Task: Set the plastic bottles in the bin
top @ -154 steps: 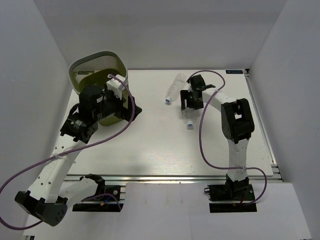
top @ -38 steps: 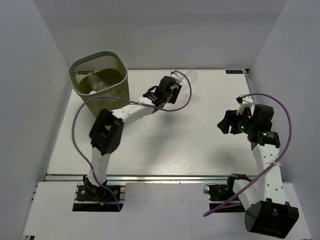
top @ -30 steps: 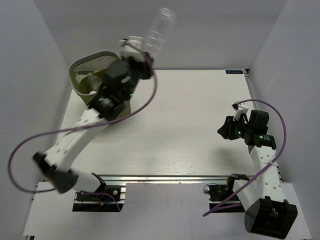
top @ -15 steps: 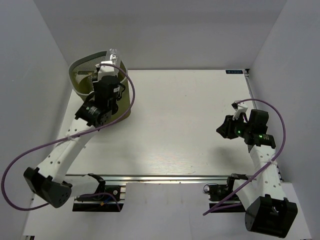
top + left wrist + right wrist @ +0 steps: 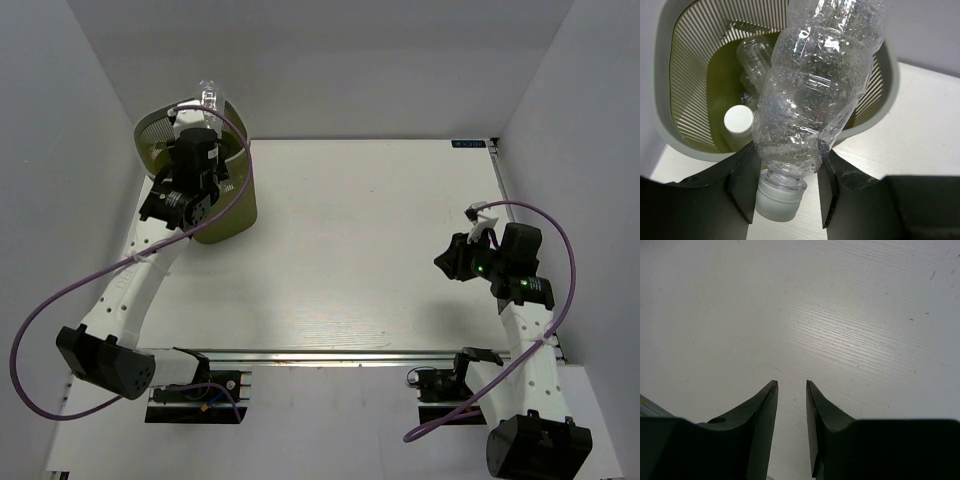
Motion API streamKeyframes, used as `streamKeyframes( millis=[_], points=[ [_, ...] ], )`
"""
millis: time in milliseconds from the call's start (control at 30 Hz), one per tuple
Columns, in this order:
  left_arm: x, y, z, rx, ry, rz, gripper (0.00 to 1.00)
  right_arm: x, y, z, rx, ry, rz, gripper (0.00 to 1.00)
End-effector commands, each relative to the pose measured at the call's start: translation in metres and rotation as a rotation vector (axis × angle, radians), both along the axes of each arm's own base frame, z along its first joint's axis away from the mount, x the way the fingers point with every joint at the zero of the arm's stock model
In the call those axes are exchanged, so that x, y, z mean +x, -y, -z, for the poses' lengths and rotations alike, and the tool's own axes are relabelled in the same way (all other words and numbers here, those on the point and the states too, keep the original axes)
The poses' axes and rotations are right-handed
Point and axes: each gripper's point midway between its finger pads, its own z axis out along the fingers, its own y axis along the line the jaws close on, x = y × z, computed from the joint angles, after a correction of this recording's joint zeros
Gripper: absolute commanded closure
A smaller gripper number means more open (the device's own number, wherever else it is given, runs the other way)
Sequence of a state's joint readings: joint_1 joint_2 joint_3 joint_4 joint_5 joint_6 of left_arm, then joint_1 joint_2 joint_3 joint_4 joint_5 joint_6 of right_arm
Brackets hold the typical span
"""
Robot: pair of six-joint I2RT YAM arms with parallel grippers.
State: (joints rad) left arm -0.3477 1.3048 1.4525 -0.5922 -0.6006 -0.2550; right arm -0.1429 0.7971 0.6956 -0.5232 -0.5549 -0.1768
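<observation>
The left gripper (image 5: 787,156) is clamped on a clear crinkled plastic bottle with a white cap (image 5: 815,100), its black fingers (image 5: 742,185) pressing the bottle's shoulder from both sides just above the cap. In the left wrist view the cap points toward the camera and the bottle's body stretches out over the open mouth of the tall olive-green wire-mesh bin (image 5: 660,100). In the overhead view the bottle (image 5: 208,95) sticks up above the bin's far rim, with the left gripper (image 5: 203,128) over the bin (image 5: 237,205) at the table's far left corner. Down inside the bin lie a second clear bottle (image 5: 752,55) and a round white cap (image 5: 738,120). The right gripper (image 5: 791,386) hangs over the bare white table (image 5: 850,315) at the right side, well apart from the bin, its fingers a narrow gap apart with nothing between them.
</observation>
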Motion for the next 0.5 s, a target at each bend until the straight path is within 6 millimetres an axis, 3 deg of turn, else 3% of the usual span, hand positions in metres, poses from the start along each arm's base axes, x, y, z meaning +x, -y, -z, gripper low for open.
streamKeyframes(
  millis=[0,100,133,233,367,433,467],
  points=[
    [-0.006,0.002,-0.048,-0.065,0.125,0.026,1.00,0.001,-0.001,-0.003,-0.006,0.023,-0.018,0.65],
    [0.001,-0.009,-0.051,-0.036,0.125,-0.032,1.00,0.001,-0.003,-0.003,0.009,0.022,-0.017,0.65],
    [0.007,-0.015,-0.043,-0.023,0.105,-0.057,1.00,0.002,-0.003,-0.004,0.012,0.025,-0.018,0.65],
    [0.016,-0.026,-0.044,-0.052,0.139,-0.107,0.92,0.003,-0.003,-0.004,0.012,0.029,-0.016,0.65],
    [0.039,-0.032,-0.020,-0.064,0.087,-0.144,0.89,0.001,-0.001,-0.004,0.001,0.028,-0.015,0.62],
    [0.049,-0.035,-0.005,-0.050,0.046,-0.158,0.77,0.000,-0.001,-0.005,-0.006,0.035,-0.017,0.60],
    [0.051,-0.041,0.000,-0.047,0.036,-0.172,0.53,0.000,-0.001,-0.005,-0.007,0.039,-0.016,0.58]
  ],
)
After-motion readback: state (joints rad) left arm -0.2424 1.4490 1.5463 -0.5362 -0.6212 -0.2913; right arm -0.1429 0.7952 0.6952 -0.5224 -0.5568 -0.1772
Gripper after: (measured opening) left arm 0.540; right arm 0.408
